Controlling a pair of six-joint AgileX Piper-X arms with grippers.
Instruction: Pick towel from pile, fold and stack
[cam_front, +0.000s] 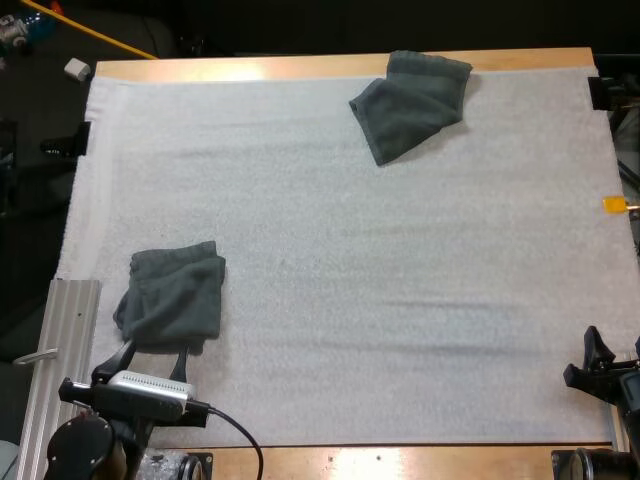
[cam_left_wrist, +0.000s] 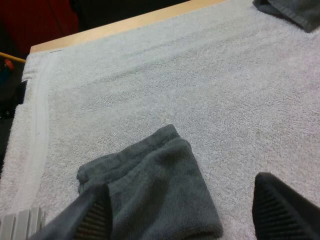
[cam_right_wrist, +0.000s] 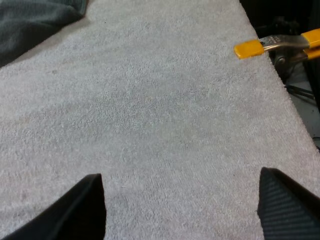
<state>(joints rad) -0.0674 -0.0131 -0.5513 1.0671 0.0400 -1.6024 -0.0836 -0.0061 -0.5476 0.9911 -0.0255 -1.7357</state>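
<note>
Just ahead of the left hand (cam_front: 155, 358), fingers spread apart, lies a folded dark grey-green terry towel (cam_front: 172, 295) (its near edge cut off). The right hand (cam_front: 612, 355), fingers also parted, hangs over white mat (cam_front: 400, 300); far beyond it, a crumpled dark grey-green towel (cam_front: 412, 103).

Wooden tabletop (cam_front: 200, 70) covered almost edge to edge by a white mat (cam_front: 400, 300). A ribbed aluminium rail (cam_front: 70, 330) lies along its near-left side; a yellow rod (cam_front: 90, 30) slants beyond the far-left corner.
</note>
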